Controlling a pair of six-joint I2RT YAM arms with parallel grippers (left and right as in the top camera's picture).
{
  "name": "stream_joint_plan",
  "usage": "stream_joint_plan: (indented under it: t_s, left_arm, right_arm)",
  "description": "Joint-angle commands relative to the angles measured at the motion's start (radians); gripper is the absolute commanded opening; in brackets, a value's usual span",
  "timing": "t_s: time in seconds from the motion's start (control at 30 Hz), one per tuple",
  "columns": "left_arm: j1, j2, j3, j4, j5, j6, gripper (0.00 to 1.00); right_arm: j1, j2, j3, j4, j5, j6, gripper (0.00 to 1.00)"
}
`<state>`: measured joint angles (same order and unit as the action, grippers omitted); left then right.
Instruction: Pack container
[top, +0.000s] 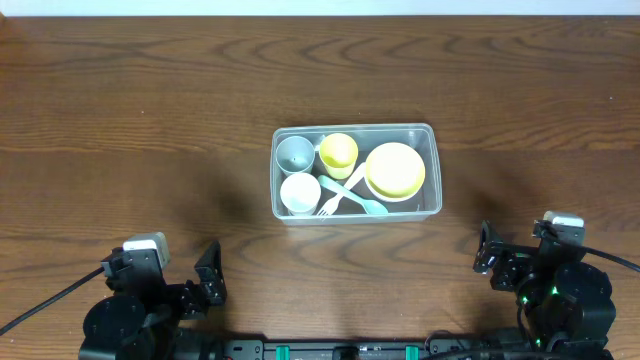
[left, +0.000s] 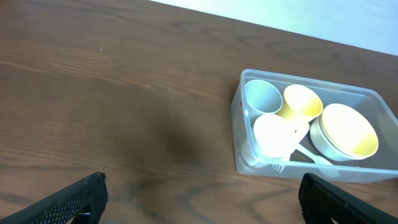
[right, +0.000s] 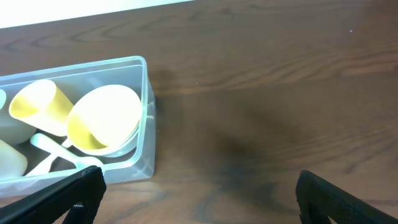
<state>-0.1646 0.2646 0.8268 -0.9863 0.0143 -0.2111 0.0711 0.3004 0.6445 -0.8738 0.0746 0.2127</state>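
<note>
Pack looks done from my end, as far as I can judge. The clear container (top: 380, 127) sits mid wooden table (top: 120, 100), and everything I can see is inside it, with nothing loose outside it in any view. Count inside: three cups, with the grey cup (top: 294, 153) in the container's far-left corner, the yellow cup (top: 338, 153) just beside it, and the white cup (top: 300, 193) in the near-left corner. The yellow bowl (top: 394, 169) fills the container's right end. Wrist views show a paler bowl (left: 316, 138) nested under it, so I read two bowls. There is one white fork (top: 326, 208) and one light-blue spoon (top: 374, 207), crossed along the near wall between the white cup and the bowls. No lid is in sight, so I can't tell if one is wanted. The left gripper (left: 202, 183) has its jaws spread wide and holds nothing, near-left of the container and well apart from it. The right gripper (right: 199, 179) is the same, spread and empty, near-right of the container.
</note>
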Motion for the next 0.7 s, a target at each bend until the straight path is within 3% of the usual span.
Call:
stream_joint_plan:
  t_s: [0.0, 0.67]
  left_arm:
    - [0.002, -0.003, -0.006, -0.004, -0.015, -0.012, 0.98]
    - [0.002, -0.003, -0.006, -0.004, -0.015, -0.012, 0.98]
  right_arm:
    - [0.003, -0.006, -0.007, -0.003, -0.015, 0.019, 0.99]
    - [0.001, -0.016, -0.008, -0.105, -0.011, 0.018, 0.99]
